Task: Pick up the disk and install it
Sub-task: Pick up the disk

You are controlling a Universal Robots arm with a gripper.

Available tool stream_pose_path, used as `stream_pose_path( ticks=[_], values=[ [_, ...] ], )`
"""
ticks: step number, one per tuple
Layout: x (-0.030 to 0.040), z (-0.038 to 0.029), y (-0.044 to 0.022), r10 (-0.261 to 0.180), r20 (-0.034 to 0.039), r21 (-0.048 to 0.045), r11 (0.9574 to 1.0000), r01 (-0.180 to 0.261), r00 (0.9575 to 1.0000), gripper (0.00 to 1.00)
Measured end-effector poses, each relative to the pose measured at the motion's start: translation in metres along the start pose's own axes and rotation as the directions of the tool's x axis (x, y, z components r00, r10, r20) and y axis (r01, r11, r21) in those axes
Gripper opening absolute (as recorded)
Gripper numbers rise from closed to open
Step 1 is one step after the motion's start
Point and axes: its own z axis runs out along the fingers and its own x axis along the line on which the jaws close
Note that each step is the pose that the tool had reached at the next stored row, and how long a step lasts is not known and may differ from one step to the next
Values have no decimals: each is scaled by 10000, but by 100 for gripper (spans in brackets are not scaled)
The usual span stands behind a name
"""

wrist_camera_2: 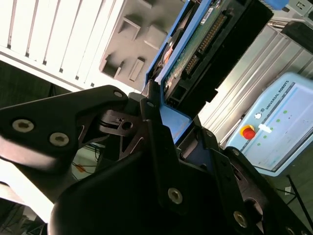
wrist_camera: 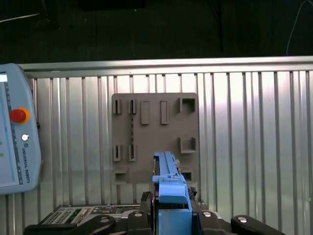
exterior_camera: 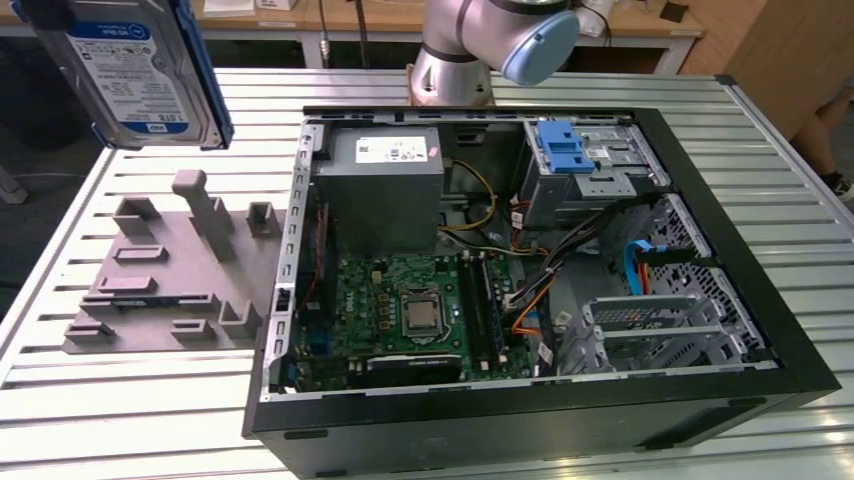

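The disk (exterior_camera: 134,75), a silver hard drive with a blue-and-white label in a blue carrier, hangs upright in the air at the exterior view's upper left, above the grey fixture plate (exterior_camera: 160,280). In the second wrist view its green circuit-board underside (wrist_camera_2: 205,44) faces the camera, and my gripper (wrist_camera_2: 161,105) is shut on the carrier's end. The first wrist view looks along the carrier's blue edge (wrist_camera: 168,178), clamped between the black fingers (wrist_camera: 145,199) of my gripper (wrist_camera: 170,198).
An open computer case (exterior_camera: 534,430) lies on the slatted metal table (exterior_camera: 134,420), with a grey power supply (exterior_camera: 380,190), motherboard (exterior_camera: 400,310) and a blue caddy (exterior_camera: 567,150) in its drive bay. A teach pendant (wrist_camera: 14,137) lies beside the fixture plate (wrist_camera: 154,137).
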Motion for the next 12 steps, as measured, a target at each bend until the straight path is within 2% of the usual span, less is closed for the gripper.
stream_pose_path(
  ticks=[12],
  values=[
    [21,0,-1,0,5,3,10000,0,10000,36]
  ],
)
